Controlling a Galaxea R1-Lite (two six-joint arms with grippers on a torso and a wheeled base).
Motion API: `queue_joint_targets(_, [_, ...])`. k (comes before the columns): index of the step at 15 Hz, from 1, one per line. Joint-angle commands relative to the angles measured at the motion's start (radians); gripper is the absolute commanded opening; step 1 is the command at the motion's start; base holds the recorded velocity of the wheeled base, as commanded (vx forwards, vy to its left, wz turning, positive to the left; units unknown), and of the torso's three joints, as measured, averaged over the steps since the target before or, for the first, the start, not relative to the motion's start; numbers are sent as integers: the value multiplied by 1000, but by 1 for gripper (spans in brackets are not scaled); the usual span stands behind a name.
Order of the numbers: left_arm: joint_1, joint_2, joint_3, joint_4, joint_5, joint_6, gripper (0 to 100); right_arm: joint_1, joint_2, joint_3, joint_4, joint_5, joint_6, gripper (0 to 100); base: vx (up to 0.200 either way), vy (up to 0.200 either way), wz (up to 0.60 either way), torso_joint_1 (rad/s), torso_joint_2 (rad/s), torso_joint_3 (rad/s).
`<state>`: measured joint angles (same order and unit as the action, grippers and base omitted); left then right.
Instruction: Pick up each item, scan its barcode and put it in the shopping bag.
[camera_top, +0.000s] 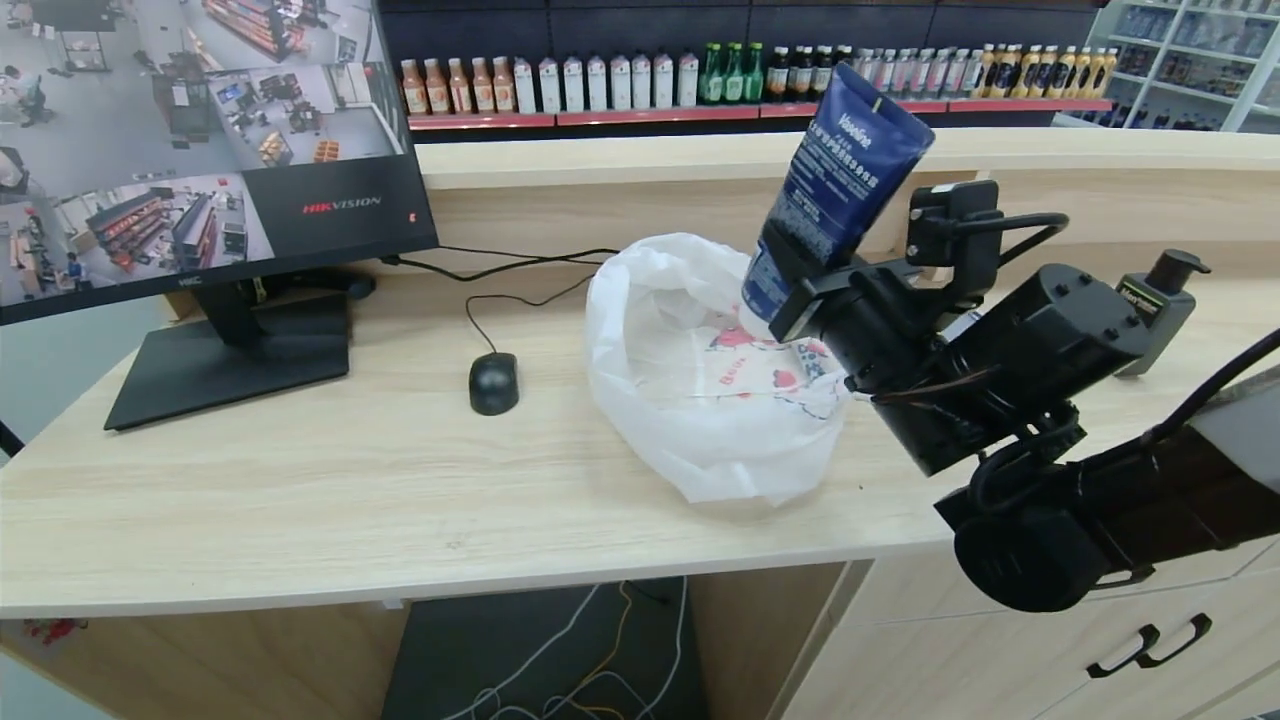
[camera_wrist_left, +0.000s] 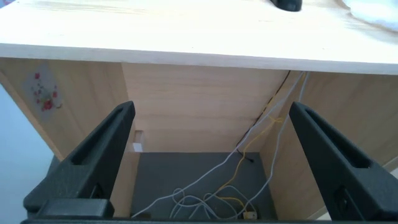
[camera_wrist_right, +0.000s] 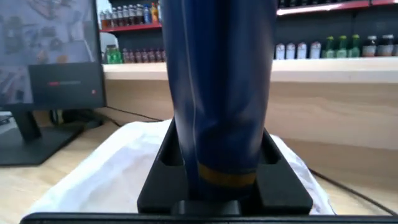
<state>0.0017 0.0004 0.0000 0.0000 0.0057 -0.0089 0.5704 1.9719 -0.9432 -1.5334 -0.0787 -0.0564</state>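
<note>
Your right end effector (camera_top: 800, 300) is clenched on the blue tube (camera_top: 845, 180). Its fingers grip the tube's lower end from both sides, and the right wrist view shows the tube (camera_wrist_right: 217, 93) standing up between them. The tube is held off the desk (camera_top: 350, 500). Its flat crimped end points up and leans toward your right, and its pale lower end shows against the far right part of the white shopping bag (camera_top: 700, 400). The bag sits crumpled and open-mouthed on the desk, with red print inside its mouth. In the right wrist view the bag (camera_wrist_right: 93, 174) spreads out just beyond the end effector (camera_wrist_right: 217, 158). Your left end effector (camera_wrist_left: 211, 155) is released, jaws spread wide with nothing between them. It hangs low in front of the desk's front edge, facing the recess underneath, where loose cables (camera_wrist_left: 205, 196) lie in a tangle. To the left of the bag, a black mouse (camera_top: 494, 383) rests on the desk, its cord running back and then right toward the bag, while the monitor stands on its flat base at the desk's far left. Near the desk's right side, behind your right arm, stands a dark bottle with a pump top (camera_top: 1160, 300), well apart from the bag. Beyond the raised back of the desk, a shelf (camera_top: 700, 115) carries a row of bottles.
</note>
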Motion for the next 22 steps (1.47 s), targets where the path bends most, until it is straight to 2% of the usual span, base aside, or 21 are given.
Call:
queue_joint_targets(1, [0, 0, 0, 0, 0, 0, 100, 37, 7, -8, 29, -13, 0, 0, 0, 0, 0, 0, 0, 0])
queue_joint_targets(6, [0, 0, 0, 0, 0, 0, 100, 74, 76, -23, 81, -18, -13, 0, 0, 0, 0, 0, 0, 0])
queue_joint_targets(11, [0, 0, 0, 0, 0, 0, 100, 83, 156, -49, 61, -92, -23, 0, 0, 0, 0, 0, 0, 0])
queue_joint_targets(22, [0, 0, 0, 0, 0, 0, 100, 85, 216, -57, 65, -84, -19, 0, 0, 0, 0, 0, 0, 0])
